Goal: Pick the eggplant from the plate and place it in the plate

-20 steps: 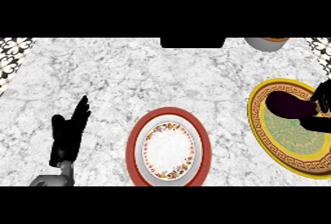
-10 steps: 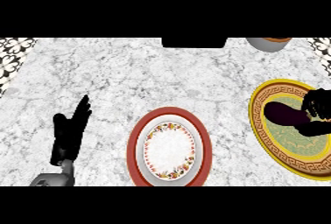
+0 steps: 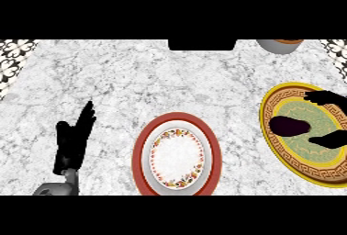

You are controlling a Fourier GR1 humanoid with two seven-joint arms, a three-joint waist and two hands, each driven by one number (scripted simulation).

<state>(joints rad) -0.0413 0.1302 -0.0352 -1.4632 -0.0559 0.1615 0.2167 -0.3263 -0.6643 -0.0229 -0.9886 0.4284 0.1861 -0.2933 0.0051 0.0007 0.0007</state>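
Note:
The dark purple eggplant (image 3: pixel 290 125) lies on the yellow plate with the Greek-key rim (image 3: pixel 271 98) at the right. My right hand (image 3: pixel 325 97) comes in from the right edge. Its fingers are above the eggplant's right end and its thumb (image 3: pixel 331 140) below, spread apart and not closed on it. The red-rimmed plate with a floral white centre (image 3: pixel 144 156) sits at the lower middle with nothing on it. My left hand (image 3: pixel 73 142) rests open at the lower left, fingers straight and pointing up.
A grey bowl (image 3: pixel 279 45) stands at the back right edge of the marble counter. A dark block (image 3: pixel 202 44) sits at the back middle. Patterned trim (image 3: pixel 13 53) marks the counter's left end.
My right hand has opened and spread its fingers and thumb, so more of the eggplant shows. The eggplant lies slightly lower and further left. The left hand has not moved.

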